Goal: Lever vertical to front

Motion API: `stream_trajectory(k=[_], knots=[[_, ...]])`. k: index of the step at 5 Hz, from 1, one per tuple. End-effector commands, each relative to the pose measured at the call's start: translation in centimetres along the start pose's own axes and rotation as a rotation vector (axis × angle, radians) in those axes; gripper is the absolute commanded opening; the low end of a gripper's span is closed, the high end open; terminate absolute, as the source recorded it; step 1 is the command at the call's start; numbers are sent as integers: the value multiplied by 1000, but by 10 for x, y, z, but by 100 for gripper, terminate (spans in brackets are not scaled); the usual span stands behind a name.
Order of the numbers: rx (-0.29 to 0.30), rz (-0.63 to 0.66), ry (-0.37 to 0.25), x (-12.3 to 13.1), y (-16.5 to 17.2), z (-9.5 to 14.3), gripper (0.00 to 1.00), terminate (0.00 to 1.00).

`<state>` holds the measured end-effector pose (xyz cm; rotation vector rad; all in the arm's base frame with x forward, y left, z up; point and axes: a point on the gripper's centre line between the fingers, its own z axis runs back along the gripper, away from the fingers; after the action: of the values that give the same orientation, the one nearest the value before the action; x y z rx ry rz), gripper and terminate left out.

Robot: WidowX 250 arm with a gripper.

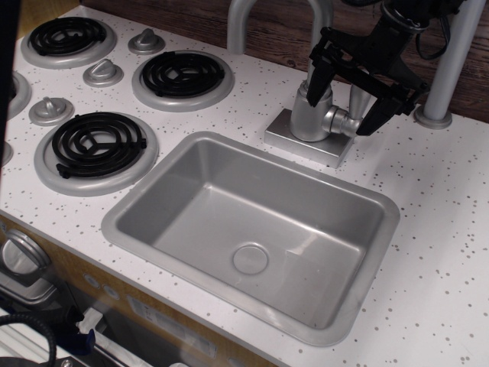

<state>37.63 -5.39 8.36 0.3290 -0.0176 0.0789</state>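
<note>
The faucet's cylindrical base (312, 115) stands on a square plate behind the sink. A short stub (341, 121) leaves its right side and carries the lever (357, 96), a small silver-grey handle that points upward and is partly hidden by my gripper. My black gripper (341, 115) comes down from the upper right and is open. Its left finger (318, 76) hangs in front of the base. Its right finger (380, 113) sits just right of the lever, close to or touching it. The arched spout (243, 23) rises out of the top of the frame.
The grey sink basin (252, 229) lies in front of the faucet. Black coil burners (183, 74) (95, 143) and grey cone knobs (102, 73) (50, 109) fill the left counter. A grey pole (451, 65) stands right behind the gripper. A wooden wall runs along the back.
</note>
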Motion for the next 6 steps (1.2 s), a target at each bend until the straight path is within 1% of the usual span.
stream_trajectory(k=[1, 2, 3, 4, 5, 6], knots=[[0, 0, 0, 0, 0, 0, 100, 0], [4, -19, -68, 12, 1, 11, 100, 0], [29, -25, -130, 24, 0, 20, 100, 0], [34, -47, -212, 38, 0, 25, 100, 0], [30, -58, -234, 45, -1, 30, 100, 0], [17, -57, -247, 48, -2, 29, 100, 0]])
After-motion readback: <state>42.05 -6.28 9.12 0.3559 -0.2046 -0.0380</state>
